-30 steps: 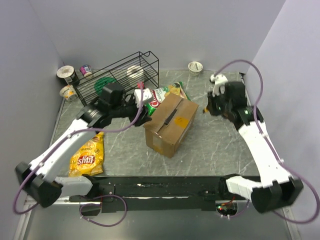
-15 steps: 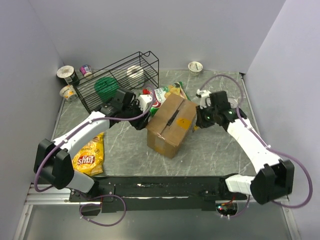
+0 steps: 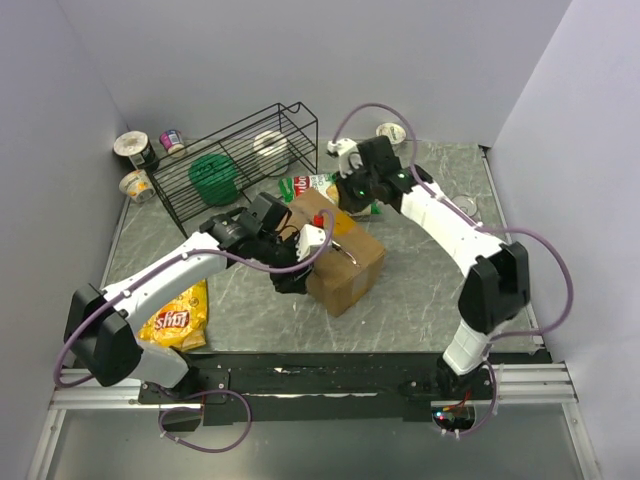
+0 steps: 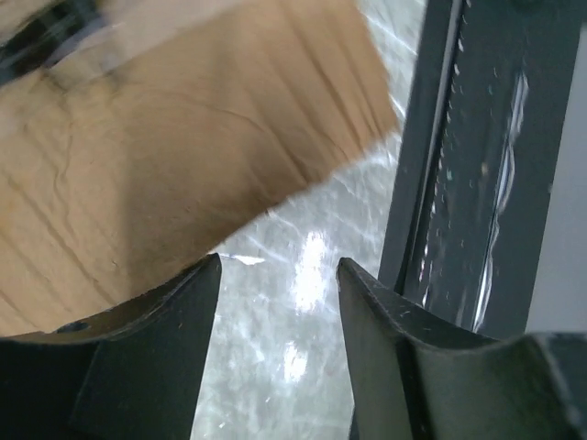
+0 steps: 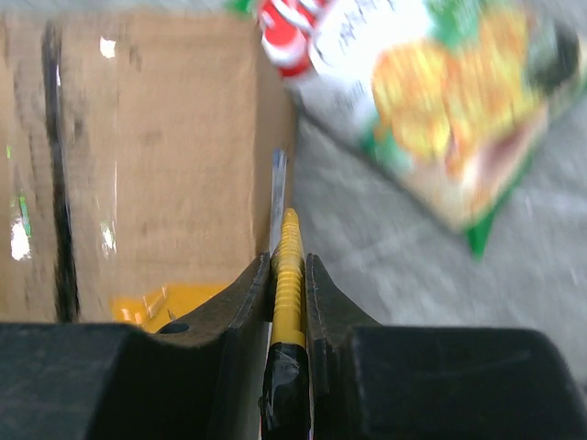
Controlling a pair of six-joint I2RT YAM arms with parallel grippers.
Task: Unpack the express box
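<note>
**A:** What do your grippers have hold of?

**B:** My right gripper [image 5: 289, 268] is clamped tight on a yellow-handled knife [image 5: 288, 240]. Its blade tip sits at the edge of the express box [image 5: 138, 156] that faces the green chip bag [image 5: 431, 101]. My left gripper [image 4: 280, 270] stands parted, with only table [image 4: 303, 321] showing between the fingers. One finger [image 4: 174, 312] sits right under the box's lower edge, but I cannot tell whether it touches.

**A:** Where is the box, and how much room is around it?

**B:** It is mid-table, turned corner-on to my bases. The green bag lies just beyond its far edge, and the wire rack [image 3: 240, 160] stands further off at the far left. Bare table shows between the box's near corner and the black rail [image 4: 459, 183], and also on the box's right side.

**A:** Can you read any writing?

**B:** "Lay's" on the yellow bag [image 3: 175, 318] beside my left arm. The green bag's red logo is too blurred to read. The orange sticker [image 5: 174, 298] on the box shows no print I can make out.
</note>
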